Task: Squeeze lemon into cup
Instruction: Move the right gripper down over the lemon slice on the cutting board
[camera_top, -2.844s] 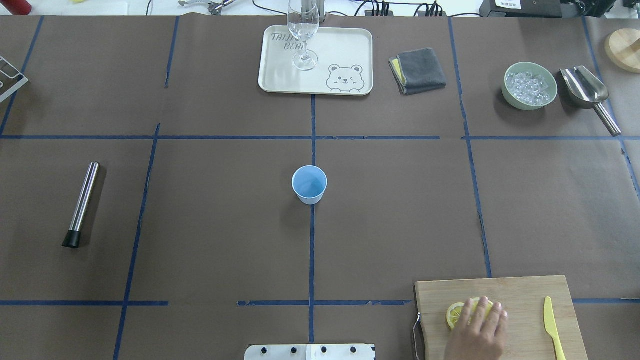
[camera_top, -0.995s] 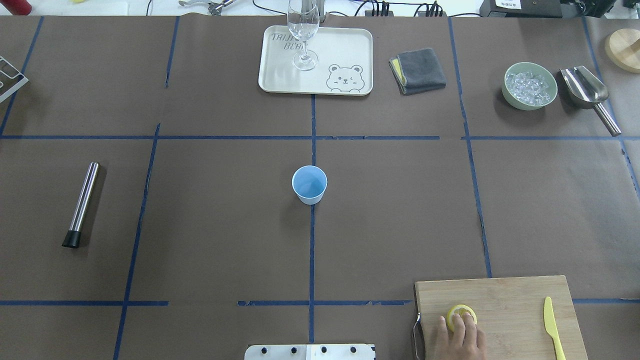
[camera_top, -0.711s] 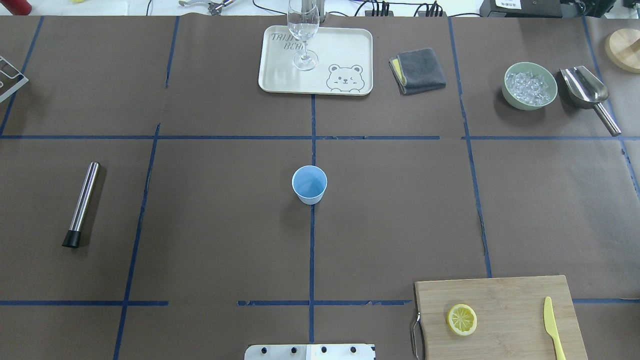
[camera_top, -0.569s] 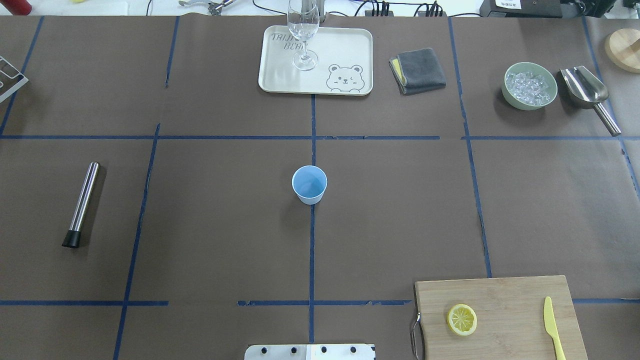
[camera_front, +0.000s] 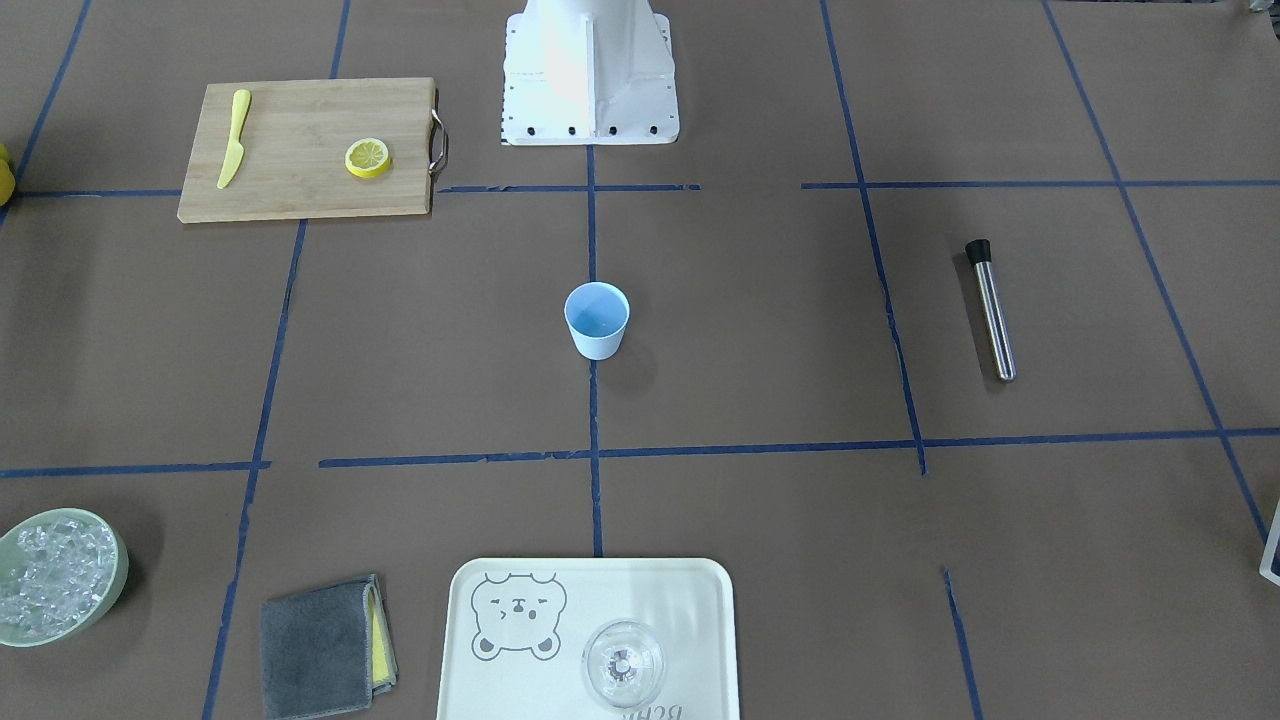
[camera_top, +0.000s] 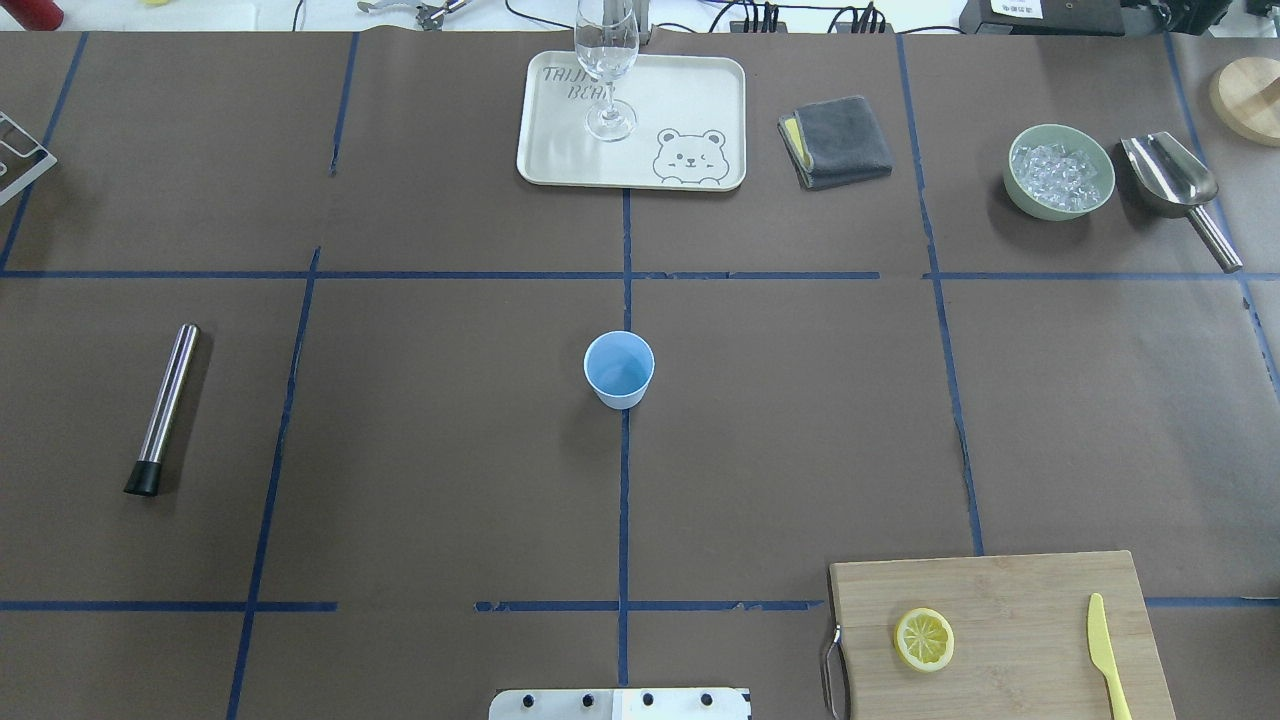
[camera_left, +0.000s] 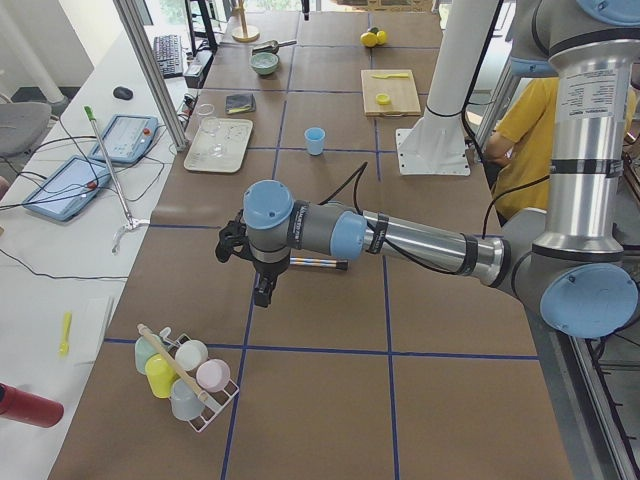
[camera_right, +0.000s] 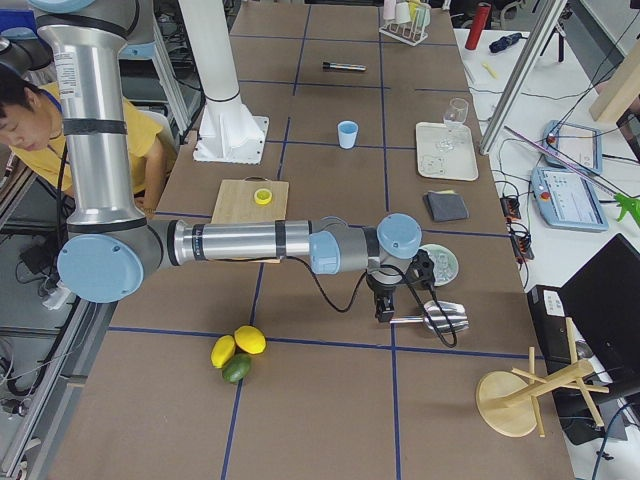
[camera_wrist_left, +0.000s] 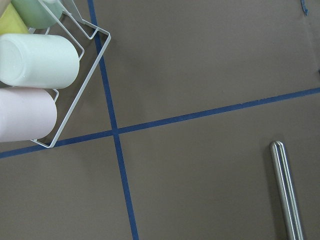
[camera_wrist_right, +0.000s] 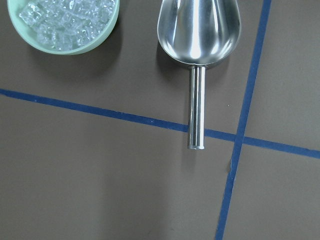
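Overhead exterior view: one brown paper-covered table (camera_top: 800, 420) marked into sections with blue tape. One lemon (camera_top: 924, 639) slice lies flat, cut face up, on the left part of one wooden cutting board (camera_top: 1020, 590) at the near right edge. One yellow plastic knife (camera_top: 1106, 655) lies on the same board, well apart from the slice. One pale blue cup (camera_top: 619, 368) stands upright at the table's middle, on a tape line, well apart from the board. Nothing touches the slice or the cup.

At the far side sits one cream tray (camera_top: 700, 100) with a bear drawing, with one clear stemmed glass (camera_top: 607, 70) standing on it. To its right lie one folded grey cloth (camera_top: 838, 140), one pale green bowl (camera_top: 1040, 210) of ice and one steel scoop (camera_top: 1165, 175) just beside the bowl. One steel rod (camera_top: 165, 405) with a black tip lies on the left.

Side views show two arms. The left gripper (camera_left: 262, 297) hangs over the table near the rod; the right gripper (camera_right: 381, 312) hangs beside the scoop. Whether either pair of fingers is spread or pressed together cannot be told. Three whole citrus fruits (camera_right: 236, 355), two yellow and one green, lie together near the right end.
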